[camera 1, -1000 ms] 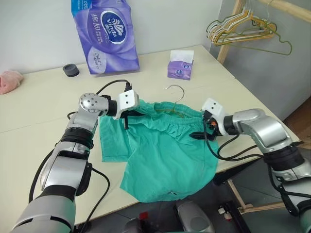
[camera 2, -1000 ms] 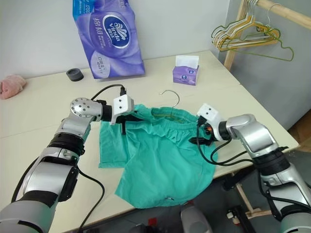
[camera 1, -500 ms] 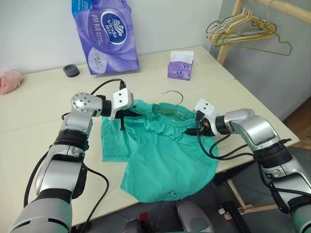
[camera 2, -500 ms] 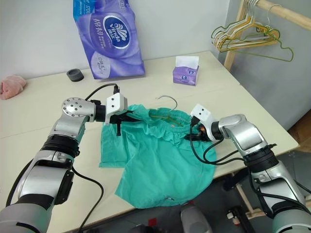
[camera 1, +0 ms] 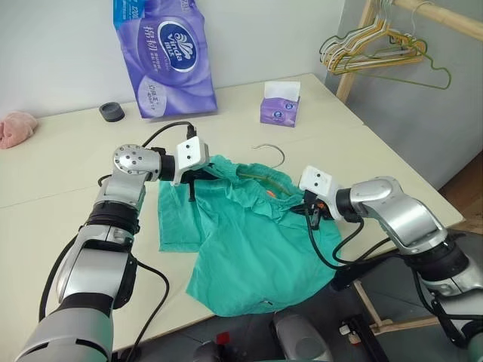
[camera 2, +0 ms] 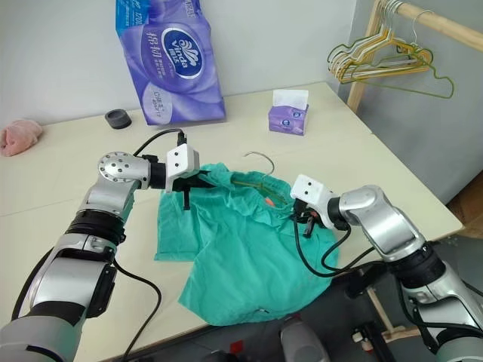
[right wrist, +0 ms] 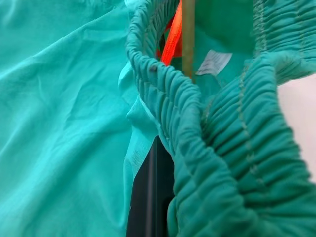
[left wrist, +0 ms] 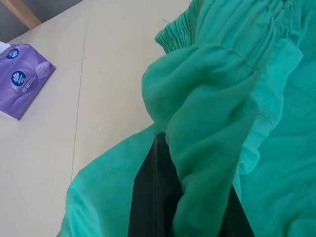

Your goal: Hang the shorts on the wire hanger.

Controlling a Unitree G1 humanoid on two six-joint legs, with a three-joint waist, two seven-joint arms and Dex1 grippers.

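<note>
Shorts (camera 1: 249, 234) cover most of wire hanger (camera 1: 273, 151) (hook exposed at far side), both left gripper (camera 1: 192, 185) and right gripper (camera 1: 309, 215) clamped on waistband.

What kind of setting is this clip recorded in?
Probably an indoor laundry-style test setup, not clearly a home: a cream table against a plain wall, a wooden rail with a bunch of wire hangers, and a purple tissue pack and tissue box.

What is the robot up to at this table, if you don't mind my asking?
It is working teal shorts onto a wire hanger lying on the table. The left gripper is shut on one end of the waistband, the right gripper on the other. The hanger's hook pokes out beyond the waistband; its wire runs inside.
</note>
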